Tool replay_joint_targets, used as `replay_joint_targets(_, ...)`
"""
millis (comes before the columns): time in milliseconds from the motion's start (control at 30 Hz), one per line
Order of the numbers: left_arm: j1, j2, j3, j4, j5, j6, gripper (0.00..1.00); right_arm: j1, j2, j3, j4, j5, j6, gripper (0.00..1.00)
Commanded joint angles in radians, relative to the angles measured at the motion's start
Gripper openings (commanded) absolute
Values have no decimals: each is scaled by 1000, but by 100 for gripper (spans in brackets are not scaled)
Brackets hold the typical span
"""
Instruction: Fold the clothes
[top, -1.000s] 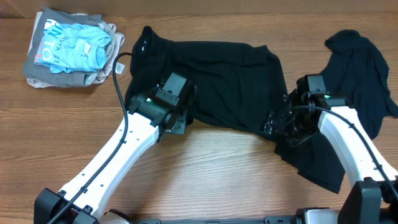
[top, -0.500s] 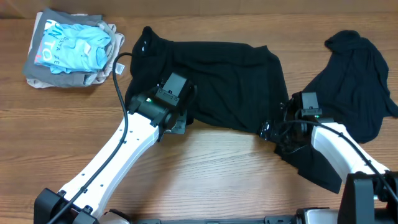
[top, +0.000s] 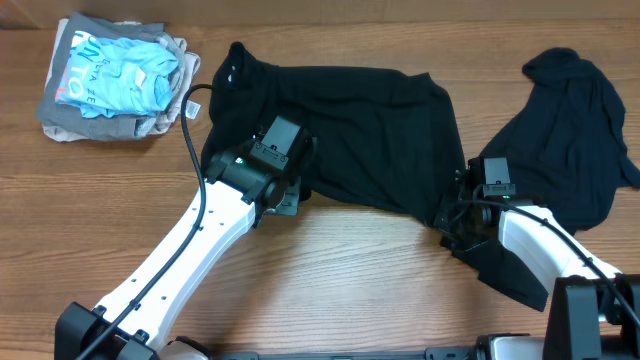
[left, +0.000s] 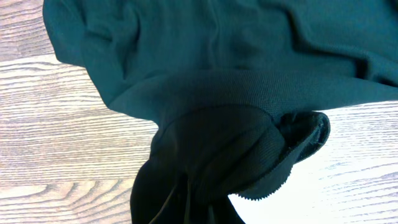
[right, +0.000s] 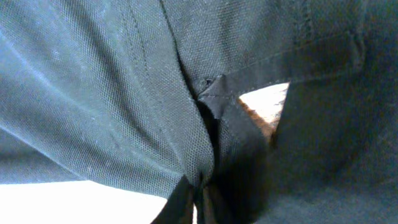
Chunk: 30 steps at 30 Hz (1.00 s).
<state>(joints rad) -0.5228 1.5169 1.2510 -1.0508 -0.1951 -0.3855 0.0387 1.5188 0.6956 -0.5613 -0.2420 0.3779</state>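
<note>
While the left arm has held its place over the last second, the right tool (top: 452, 215) has come down to the black fabric and is just closing on it. The spread shirt (top: 360, 120) lies flat across the far-centre table (top: 340, 290), its outline barely altered, as the right tool has yet to pull; no fold made yet.

Right tool: fingers hidden in the wrist view. Seamed cloth converges to a tight pinch, so judged just closing on the shirt's near-right hem.

Left tool (top: 285, 200): at the near-left edge of the same shirt. Fabric bunches toward it, judged clamped.

Second black garment (top: 580, 130) lies crumpled at far right, untouched. Folded pile (top: 110, 75) sits far left.
</note>
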Motion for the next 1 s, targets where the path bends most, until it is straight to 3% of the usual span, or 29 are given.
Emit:
replay_joint_targets(0,8,-8,20,-2,-43,11,4,-39,-22,52,-42,10,50,4)
replay_joint_targets(200,26,-50,34,-45,-112,16,4,-146,-122,329,-346,3,11,4)
replay_joint_targets(433,31,-219,34,-157,-198,19,4,-237,-175,674,-766,6,-68,4)
replay_joint_targets(633,32,-347,34,-244,-322,-49,4,-242,-216,703,-843,5,-69,4)
replay_joint_targets(800,32,-441,35,-82,-491,-54,4,-242,-224,817,-792,-12,-97,4)
replay_joint_targets(867,32,-470,40,74,-553,25,4,-242,-224,956,-803,-13,-113,4)
replay_joint_targets(967,32,-481,89,159,-612,117,4,-242,-224,1094,-845,15,-117,4)
